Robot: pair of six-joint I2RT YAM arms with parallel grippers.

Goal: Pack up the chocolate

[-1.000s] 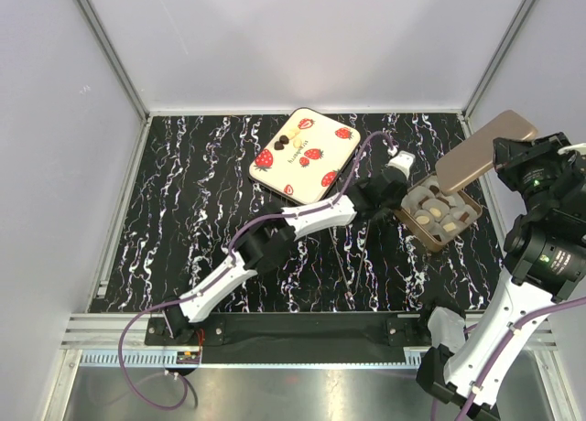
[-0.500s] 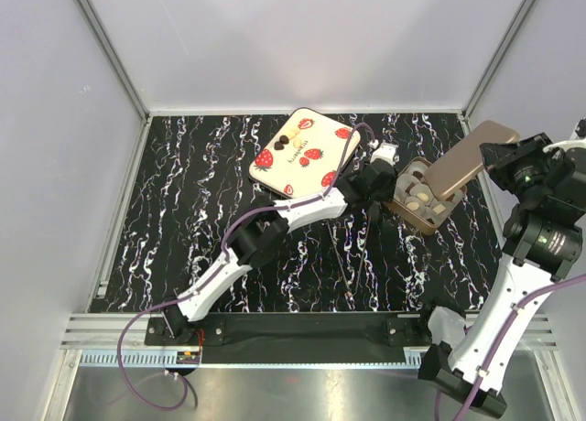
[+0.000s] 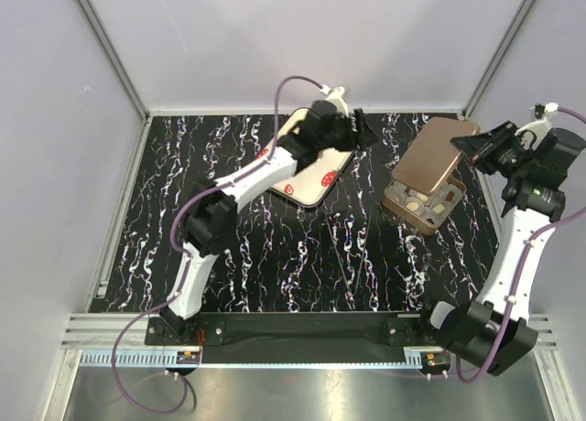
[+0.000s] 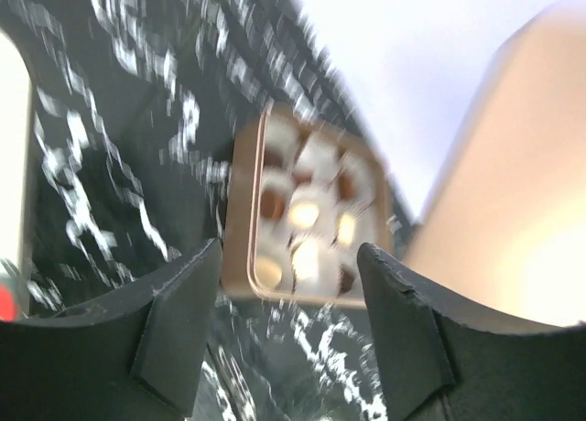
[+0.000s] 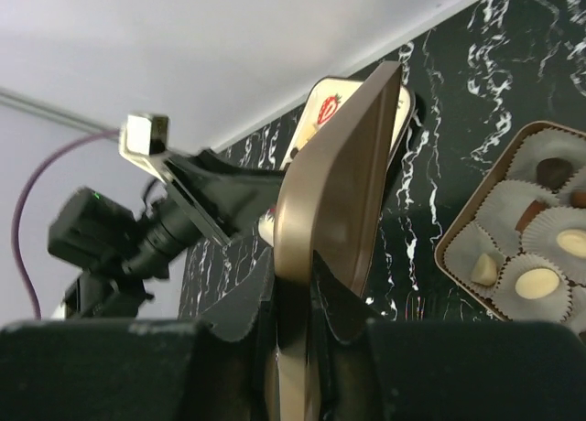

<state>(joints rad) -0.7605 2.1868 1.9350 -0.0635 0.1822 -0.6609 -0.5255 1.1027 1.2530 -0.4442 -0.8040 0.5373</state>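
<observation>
The chocolate (image 3: 427, 201) lies in paper cups in a brown box (image 3: 403, 207) at the right; dark and cream pieces (image 5: 538, 280) show in both wrist views. My right gripper (image 3: 476, 146) is shut on the edge of the large brown lid (image 3: 433, 152), tilted above the box's far side. In the right wrist view its gripper (image 5: 316, 284) clamps the lid (image 5: 341, 165) edge-on. My left gripper (image 3: 360, 128) hangs open and empty over the strawberry tray (image 3: 311, 185). Blurred between the open left gripper (image 4: 288, 256) fingers, the box (image 4: 240, 210) lies farther off.
The strawberry-printed cream tray stands at the back middle, partly under the left arm. A white wall (image 3: 302, 46) closes the back, and metal frame rails (image 3: 110, 55) run along both sides. The black marbled mat (image 3: 275, 247) covers the table.
My left gripper has opened and swung from the box back-left to above the strawberry tray. The right arm has carried the lid leftward over the box's far side.
</observation>
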